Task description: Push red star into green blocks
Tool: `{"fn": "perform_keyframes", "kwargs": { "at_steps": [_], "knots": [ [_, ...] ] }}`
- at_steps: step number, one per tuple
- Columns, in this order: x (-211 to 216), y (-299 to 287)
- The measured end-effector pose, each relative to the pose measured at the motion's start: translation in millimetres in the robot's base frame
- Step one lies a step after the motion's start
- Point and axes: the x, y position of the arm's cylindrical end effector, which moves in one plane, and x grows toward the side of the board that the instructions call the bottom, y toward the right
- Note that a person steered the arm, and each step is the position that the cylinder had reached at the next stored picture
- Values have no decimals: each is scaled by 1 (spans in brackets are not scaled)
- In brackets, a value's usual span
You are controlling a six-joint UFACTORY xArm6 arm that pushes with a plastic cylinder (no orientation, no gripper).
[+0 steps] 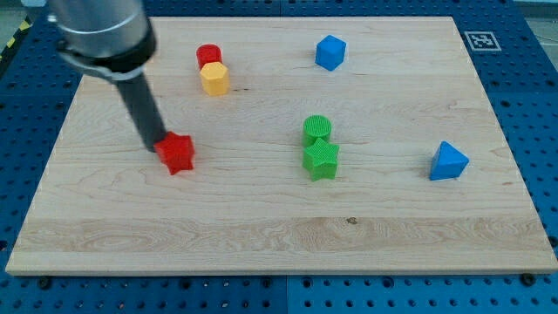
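Observation:
The red star lies on the wooden board at the view's left of centre. My tip is at the star's left edge, touching or almost touching it. The green cylinder and the green star sit together to the view's right of the red star, the cylinder just above the star and touching it. A wide stretch of board separates the red star from the green blocks.
A red cylinder and a yellow hexagonal block touch each other at the view's upper left. A blue block sits at the top centre. A blue triangular block sits at the right. The board's edge runs along the bottom.

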Motion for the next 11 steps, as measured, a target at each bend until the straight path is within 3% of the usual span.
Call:
{"fn": "perform_keyframes", "kwargs": {
  "at_steps": [5,6,8,9,11],
  "knots": [
    [6,-67],
    [27,-68],
    [23,87],
    [23,131],
    [-12,111]
  ]
}}
